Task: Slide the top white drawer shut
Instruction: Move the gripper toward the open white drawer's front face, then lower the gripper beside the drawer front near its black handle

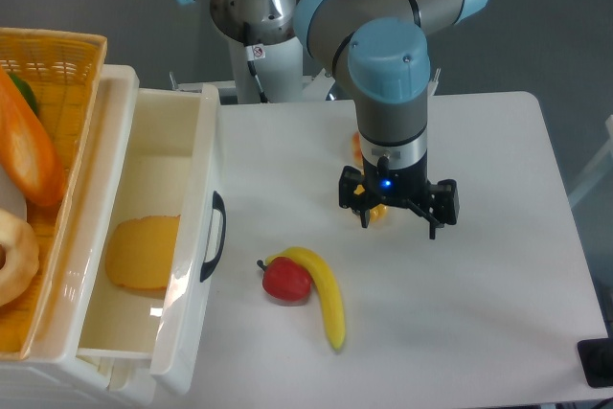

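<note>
Top white drawer [144, 237] pulled well out from the cabinet at left of the white surface [479, 284], front panel with black handle [213, 236] facing the arm; a flat yellow-orange item [142, 253] lying on the drawer floor. Yellow woven basket [48, 64] sitting above the cabinet at far left — holding a long orange item [31, 150] and a pale ring-shaped piece [14, 261]. Arm [388, 55] reaching down over the middle of the surface, claw [398, 221] pointed downward, well apart from the drawer handle. Claw fingers spread apart, gripping nothing; blue indicator light lit on the wrist. Small yellow-orange object [375, 212] partly hidden just behind the claw body — cannot identify it. Red apple [286, 279] touching a banana [324, 294], both lying on the surface between drawer front and claw, nearer the front edge. Dark object [596, 363] at the lower right corner, cut off by the frame.
</note>
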### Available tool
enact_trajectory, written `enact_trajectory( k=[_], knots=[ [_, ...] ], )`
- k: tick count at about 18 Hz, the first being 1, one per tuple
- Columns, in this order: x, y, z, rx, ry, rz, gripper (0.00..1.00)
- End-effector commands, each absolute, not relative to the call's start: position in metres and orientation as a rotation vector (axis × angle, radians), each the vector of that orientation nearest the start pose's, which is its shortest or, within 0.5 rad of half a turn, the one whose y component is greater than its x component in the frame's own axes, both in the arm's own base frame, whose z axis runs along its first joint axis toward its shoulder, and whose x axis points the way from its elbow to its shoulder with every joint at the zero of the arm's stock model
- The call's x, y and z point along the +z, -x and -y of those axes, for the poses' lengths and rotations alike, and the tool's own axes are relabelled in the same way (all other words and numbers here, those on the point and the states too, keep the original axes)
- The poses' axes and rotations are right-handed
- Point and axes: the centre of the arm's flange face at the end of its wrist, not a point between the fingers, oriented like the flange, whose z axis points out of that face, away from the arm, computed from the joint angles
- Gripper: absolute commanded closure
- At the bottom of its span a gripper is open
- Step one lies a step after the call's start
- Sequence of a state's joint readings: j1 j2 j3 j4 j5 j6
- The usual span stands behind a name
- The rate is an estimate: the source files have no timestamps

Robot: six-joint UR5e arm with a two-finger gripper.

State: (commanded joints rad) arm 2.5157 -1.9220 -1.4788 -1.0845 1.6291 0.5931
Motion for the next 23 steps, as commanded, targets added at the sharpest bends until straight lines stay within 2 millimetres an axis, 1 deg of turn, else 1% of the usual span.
enact_trajectory(
  k=[1,2,4,6,9,12,15,16,18,19,21,23],
  knots=[
    [0.383,0.45,-0.484,0.288,2.921,0.667,0.0],
    [0.382,0.452,-0.485,0.285,2.908,0.712,0.0],
    [0.377,0.45,-0.487,0.279,2.916,0.7,0.0],
    [0.367,0.438,-0.499,0.268,2.938,0.663,0.0],
    [0.35,0.427,-0.511,0.273,2.993,0.584,0.0],
    [0.332,0.409,-0.528,0.33,3.063,0.518,0.0],
    [0.321,0.389,-0.54,0.309,3.089,0.466,0.0],
    [0.316,0.382,-0.544,0.297,3.095,0.458,0.0],
    [0.311,0.375,-0.542,0.277,3.105,0.45,0.0],
    [0.311,0.375,-0.543,0.261,3.099,0.451,0.0],
    [0.309,0.372,-0.547,0.156,3.065,0.475,0.0],
    [0.3,0.368,-0.545,0.038,3.067,0.534,0.0]
  ],
)
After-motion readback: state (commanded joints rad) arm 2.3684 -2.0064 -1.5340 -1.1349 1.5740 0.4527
